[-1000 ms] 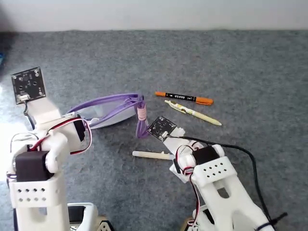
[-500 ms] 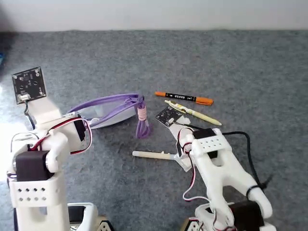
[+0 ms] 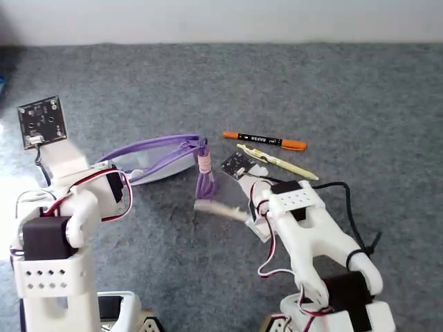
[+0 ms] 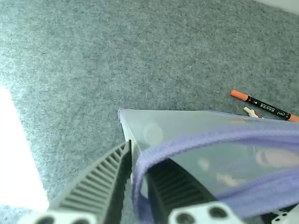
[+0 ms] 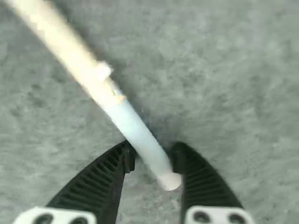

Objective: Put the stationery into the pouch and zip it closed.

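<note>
The clear pouch [image 3: 156, 160] with a purple zip band lies left of centre, its mouth facing right. My left gripper [image 4: 136, 173] is shut on the pouch's [image 4: 196, 135] near corner. A cream pen [image 3: 216, 207] is just below the pouch's purple strap [image 3: 205, 176]. My right gripper [image 5: 152, 164] is shut around one end of the cream pen [image 5: 88, 74], and in the high view this gripper [image 3: 242, 209] stands at the pen's right end. An orange marker [image 3: 264, 142] and a pale yellow pen [image 3: 278, 161] lie side by side to the right of the pouch mouth.
Grey carpet [image 3: 360, 104] covers the table, with open room at the back and right. A white wall strip [image 3: 221, 21] runs along the far edge. The right arm's black cable [image 3: 349, 207] loops beside it. The orange marker [image 4: 261, 106] lies beyond the pouch.
The right arm swung away from the strap, came down over the cream pen and took hold of it. The pen has shifted up toward the pouch strap. The left arm stayed still.
</note>
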Available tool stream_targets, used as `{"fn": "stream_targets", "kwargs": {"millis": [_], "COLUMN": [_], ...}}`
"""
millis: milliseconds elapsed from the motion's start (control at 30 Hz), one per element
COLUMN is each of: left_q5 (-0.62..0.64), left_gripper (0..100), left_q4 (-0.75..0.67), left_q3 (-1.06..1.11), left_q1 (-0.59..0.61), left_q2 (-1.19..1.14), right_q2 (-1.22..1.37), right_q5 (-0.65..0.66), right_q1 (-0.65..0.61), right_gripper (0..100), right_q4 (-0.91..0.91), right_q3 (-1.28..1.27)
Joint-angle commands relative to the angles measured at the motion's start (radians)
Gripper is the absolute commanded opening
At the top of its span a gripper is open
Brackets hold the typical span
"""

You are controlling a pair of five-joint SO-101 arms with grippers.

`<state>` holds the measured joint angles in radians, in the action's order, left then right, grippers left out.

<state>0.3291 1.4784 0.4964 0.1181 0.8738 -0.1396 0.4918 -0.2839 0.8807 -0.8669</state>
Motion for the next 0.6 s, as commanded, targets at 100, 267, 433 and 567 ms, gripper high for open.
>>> {"fn": "stream_targets", "kwargs": {"millis": [100, 267, 433, 567], "left_q5": [0.009, 0.009, 0.009, 0.009], "left_gripper": [1, 1, 1, 1], "left_q4": [-0.032, -0.032, -0.04, -0.046], "left_q3": [0.008, 0.008, 0.008, 0.008], "left_q1": [0.008, 0.008, 0.006, 0.002], "left_q2": [-0.015, -0.015, -0.015, -0.015], "right_q2": [0.031, -0.05, -0.185, -0.271], "right_q5": [0.133, 0.221, 0.324, 0.433], "right_q1": [0.096, 0.24, 0.378, 0.499], "right_gripper": [0.4, 0.8, 0.8, 1.2], "right_q4": [-0.004, 0.079, 0.237, 0.348], "right_q3": [0.025, 0.025, 0.018, 0.018]}}
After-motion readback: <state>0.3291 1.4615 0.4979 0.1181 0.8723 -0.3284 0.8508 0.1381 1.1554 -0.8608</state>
